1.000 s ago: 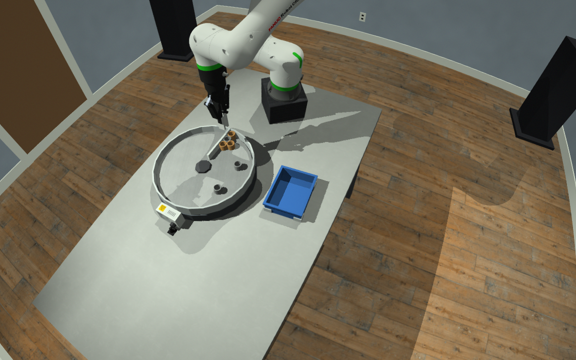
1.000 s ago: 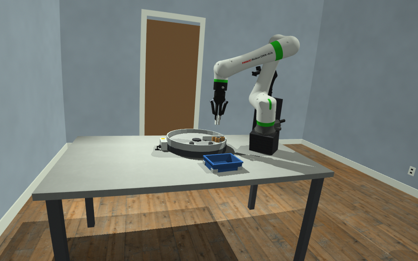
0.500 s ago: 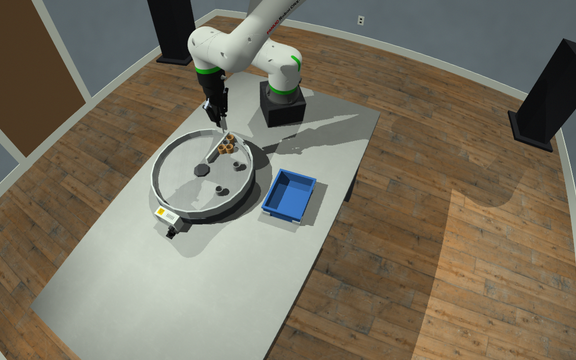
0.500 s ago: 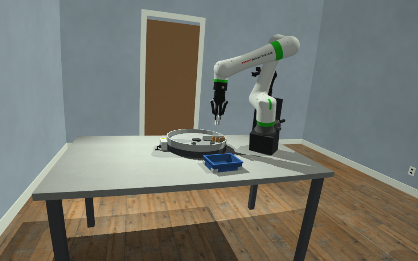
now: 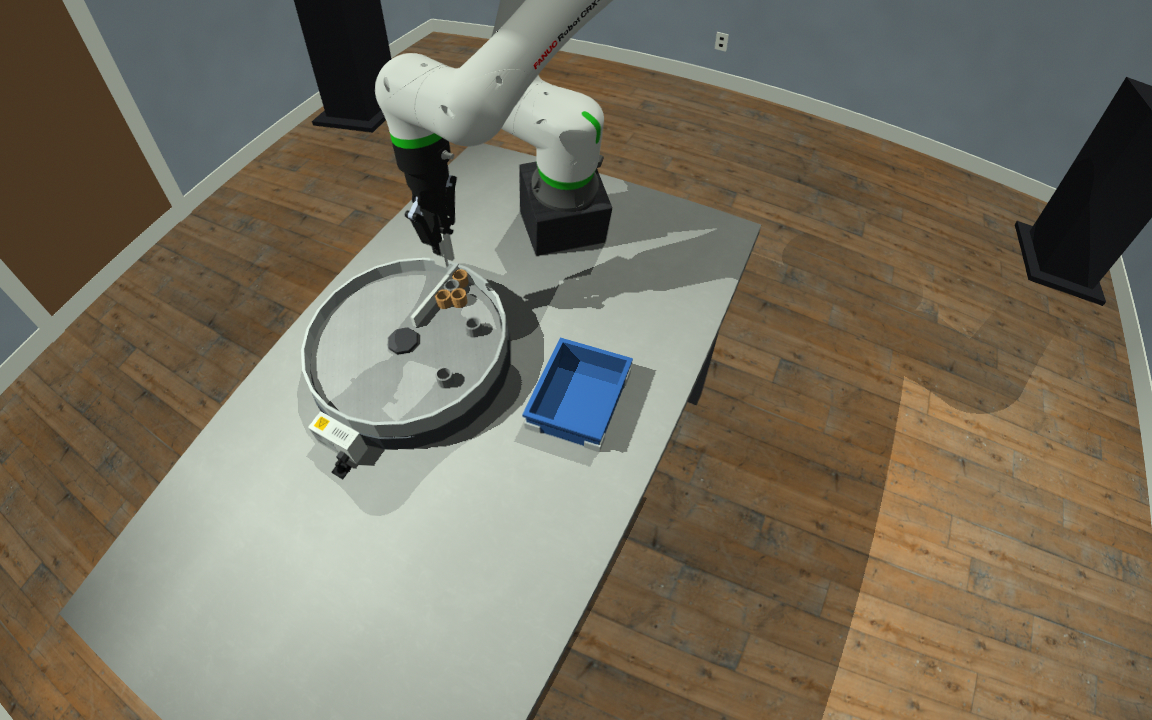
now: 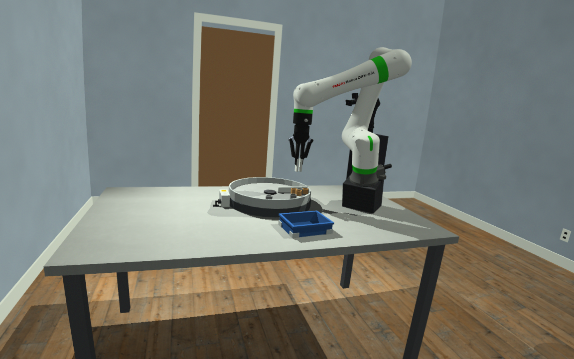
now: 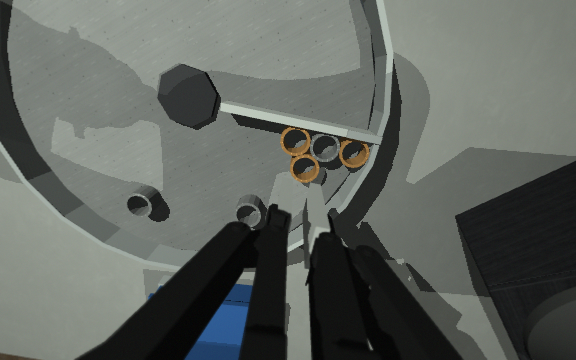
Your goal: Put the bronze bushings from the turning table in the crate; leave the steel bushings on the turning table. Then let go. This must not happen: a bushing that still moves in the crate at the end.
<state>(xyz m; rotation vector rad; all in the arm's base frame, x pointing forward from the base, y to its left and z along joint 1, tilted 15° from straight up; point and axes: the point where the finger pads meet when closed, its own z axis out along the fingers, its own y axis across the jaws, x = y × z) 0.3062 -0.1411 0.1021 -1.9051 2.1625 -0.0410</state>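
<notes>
The turning table (image 5: 356, 326) (image 6: 257, 204) (image 7: 293, 30) carries three bronze bushings and three steel ones, all upright. Two bronze bushings (image 5: 459, 275) (image 7: 358, 159) (image 7: 299, 149) stand against the straight bar, with a steel bushing (image 7: 329, 155) between them. The third bronze bushing (image 7: 308, 175) stands in front of them, touching the group or almost so. Two steel bushings (image 5: 472, 329) (image 5: 443, 380) (image 7: 251, 200) (image 7: 153, 198) stand apart from it. My gripper (image 5: 448, 261) (image 6: 298, 169) (image 7: 297, 197) is shut and empty, above the bushings' side of the table. The blue crate (image 5: 567, 430) (image 6: 309, 229) (image 7: 228, 325) is empty.
The straight bar (image 5: 433, 298) (image 7: 288, 118) runs from the dark hub (image 5: 403, 340) (image 7: 188, 95) to the raised rim. A white box (image 5: 338, 436) (image 6: 223, 199) sits at the turning table's outer side. My black base block (image 5: 565, 228) (image 6: 362, 197) (image 7: 543, 215) stands behind the crate.
</notes>
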